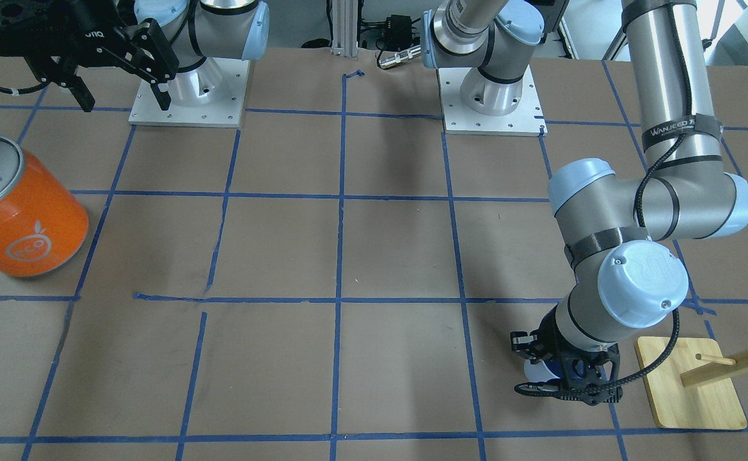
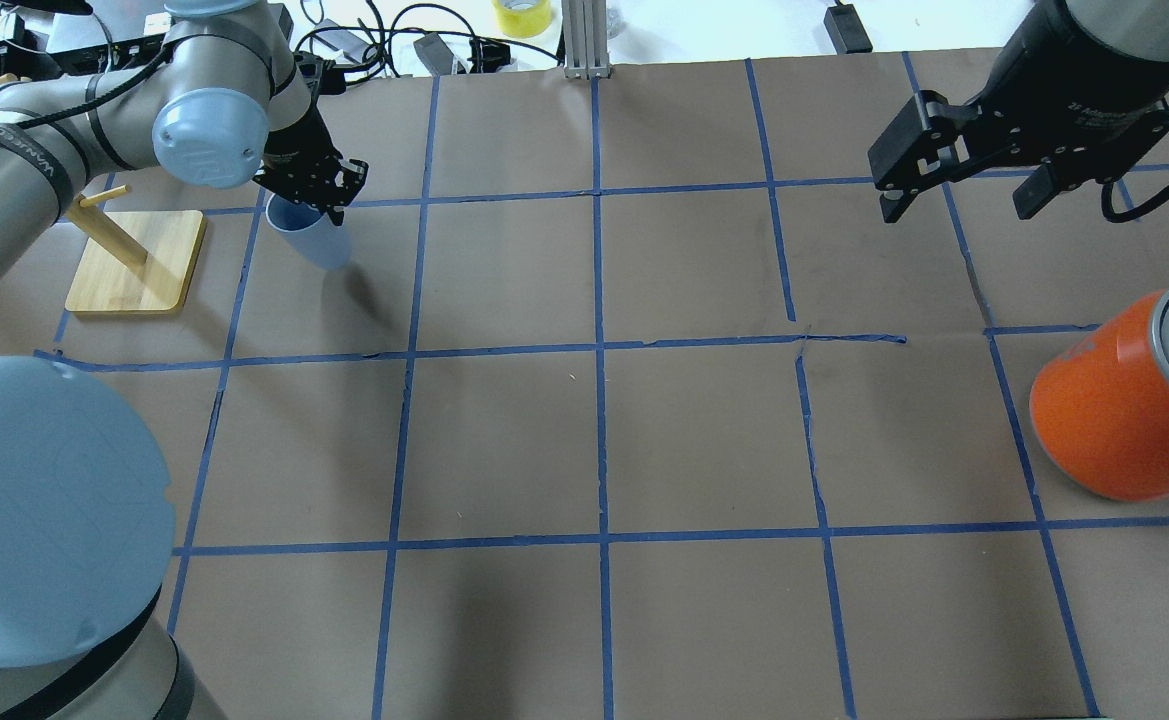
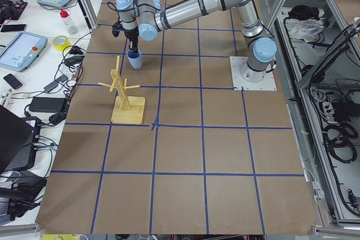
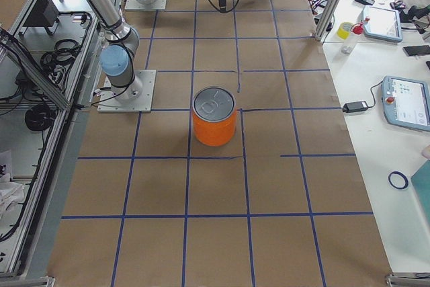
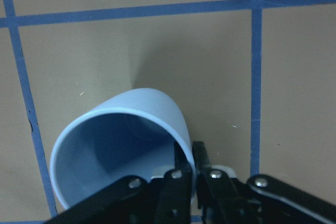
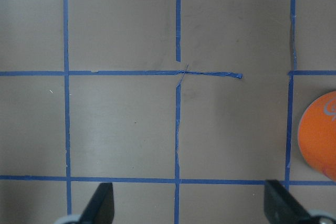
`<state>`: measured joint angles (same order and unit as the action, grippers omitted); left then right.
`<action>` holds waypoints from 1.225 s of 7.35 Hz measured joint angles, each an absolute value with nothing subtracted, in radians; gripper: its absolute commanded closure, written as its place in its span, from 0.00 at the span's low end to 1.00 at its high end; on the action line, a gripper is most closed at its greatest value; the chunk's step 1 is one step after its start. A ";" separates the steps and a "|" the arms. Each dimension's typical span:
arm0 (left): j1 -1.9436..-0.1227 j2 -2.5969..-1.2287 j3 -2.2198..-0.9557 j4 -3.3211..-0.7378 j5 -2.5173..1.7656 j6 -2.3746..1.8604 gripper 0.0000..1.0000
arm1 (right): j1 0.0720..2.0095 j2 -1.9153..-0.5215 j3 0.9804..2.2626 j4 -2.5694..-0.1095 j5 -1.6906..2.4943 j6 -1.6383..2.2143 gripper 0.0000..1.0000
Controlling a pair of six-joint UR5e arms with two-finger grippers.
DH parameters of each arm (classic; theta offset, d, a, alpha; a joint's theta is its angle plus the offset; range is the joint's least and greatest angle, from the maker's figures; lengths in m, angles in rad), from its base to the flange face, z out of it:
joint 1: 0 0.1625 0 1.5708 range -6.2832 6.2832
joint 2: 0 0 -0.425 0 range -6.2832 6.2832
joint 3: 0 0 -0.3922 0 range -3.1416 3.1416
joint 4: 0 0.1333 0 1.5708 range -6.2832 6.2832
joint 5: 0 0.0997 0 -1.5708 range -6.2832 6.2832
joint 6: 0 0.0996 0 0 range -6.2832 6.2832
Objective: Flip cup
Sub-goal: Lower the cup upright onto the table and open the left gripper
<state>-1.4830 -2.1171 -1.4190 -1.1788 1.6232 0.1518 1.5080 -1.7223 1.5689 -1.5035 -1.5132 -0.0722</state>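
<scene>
One cup (image 2: 316, 240), upright with its mouth upward, low on the tabletop (image 2: 594, 440) just beside the wooden rack (image 2: 134, 265). Left end effector (image 2: 309, 190) clamped on the cup's rim wall, one finger inside, one outside. Right end effector (image 2: 959, 200) spread wide, holding nothing, hanging above the tabletop near the orange can (image 2: 1114, 420).

Pale blue cup (image 2: 314, 240), orange can (image 2: 1114, 420), brown table (image 2: 504, 440) gridded blue
</scene>
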 measured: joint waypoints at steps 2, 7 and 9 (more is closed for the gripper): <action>-1.482 -2.117 -1.436 -1.178 1.659 0.163 1.00 | 1.511 -1.720 1.575 -1.502 -1.522 -0.073 0.00; -1.480 -2.120 -1.442 -1.175 1.668 0.189 0.01 | 1.551 -1.663 1.535 -1.616 -1.536 -0.060 0.00; -1.474 -2.119 -1.450 -1.173 1.669 0.205 0.00 | 1.556 -1.632 1.493 -1.598 -1.543 -0.060 0.00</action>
<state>-1.4739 -2.1191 -1.4499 -1.1734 1.6688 0.2047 1.5561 -1.6318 1.4935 -1.5981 -1.5426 -0.0601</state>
